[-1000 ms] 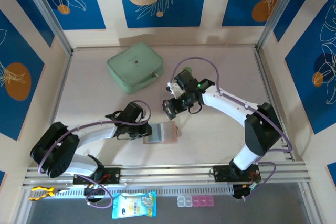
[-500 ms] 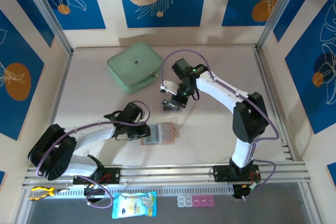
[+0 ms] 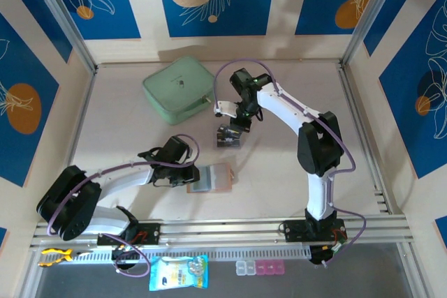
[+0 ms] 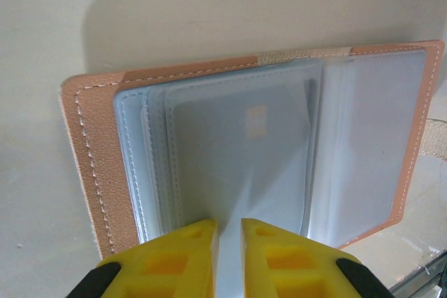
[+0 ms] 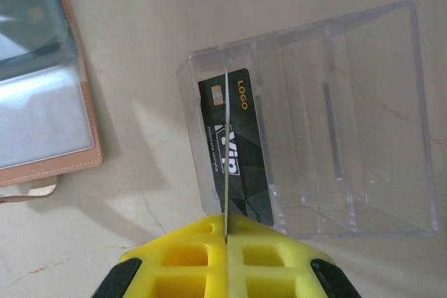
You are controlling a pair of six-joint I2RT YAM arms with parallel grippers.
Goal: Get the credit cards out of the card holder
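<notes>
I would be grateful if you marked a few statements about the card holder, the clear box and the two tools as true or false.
1. The card holder lies open. True.
2. The right tool is open and empty. False: it is shut on a thin card seen edge-on.
3. A dark card marked LOGO sits in the clear box. True.
4. The left tool holds nothing. True: it is part open around a clear sleeve of the card holder.

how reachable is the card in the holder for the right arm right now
Probably not yet. The right gripper is shut on a card held edge-on over the clear box, so its jaws are busy. The card holder lies open beside it with nothing between, but the left gripper has its jaws part open around a sleeve's edge.
</notes>
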